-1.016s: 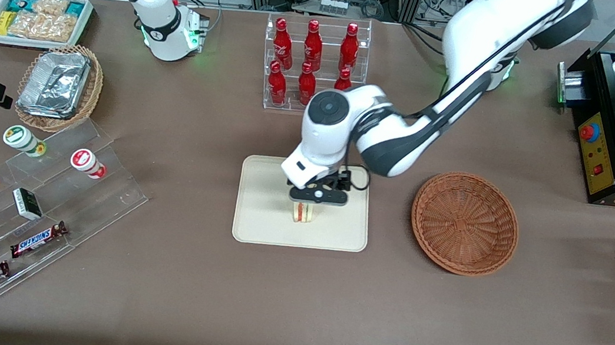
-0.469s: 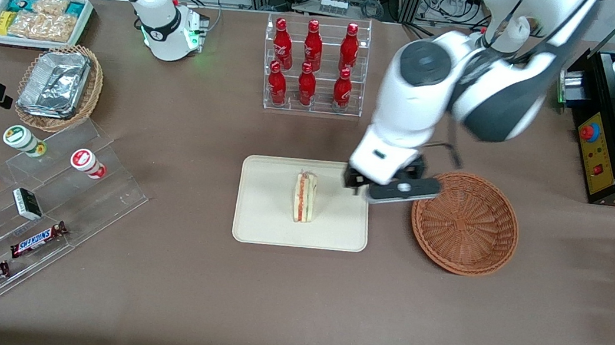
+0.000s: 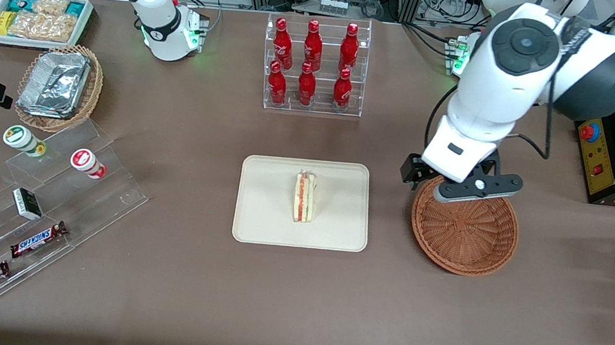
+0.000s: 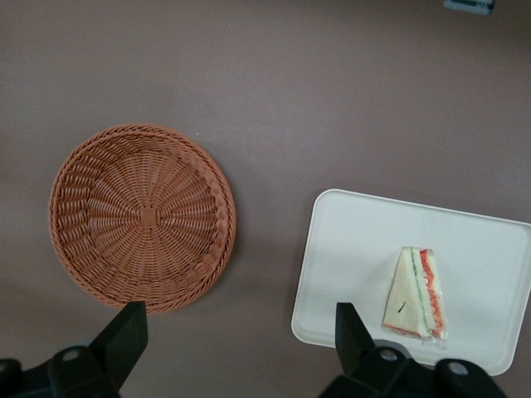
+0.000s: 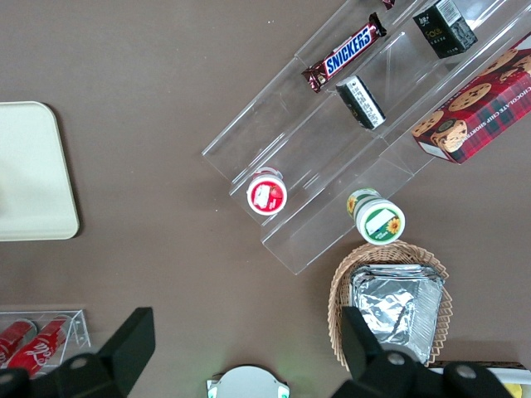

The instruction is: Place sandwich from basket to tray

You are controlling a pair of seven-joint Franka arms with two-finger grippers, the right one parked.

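The clear-wrapped triangular white-bread sandwich [image 3: 304, 197] is seen resting in the flat cream rectangular tray [image 3: 259, 225], long axis running toward the front camera. Beside the tray, the round reddish-brown wicker basket [image 3: 470, 247] lies empty; the gripper [image 3: 463, 187] hangs above its rim, fingers [image 4: 124, 330] spread, holding nothing.

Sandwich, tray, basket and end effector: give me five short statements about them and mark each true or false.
1. The sandwich lies on the tray. True.
2. The basket holds a second sandwich. False: nothing lies in it.
3. The end effector is shut on the sandwich. False: it is open and holds nothing.
4. The end effector hangs above the basket's rim. True.
5. The basket touches the tray. False: bare table separates them.
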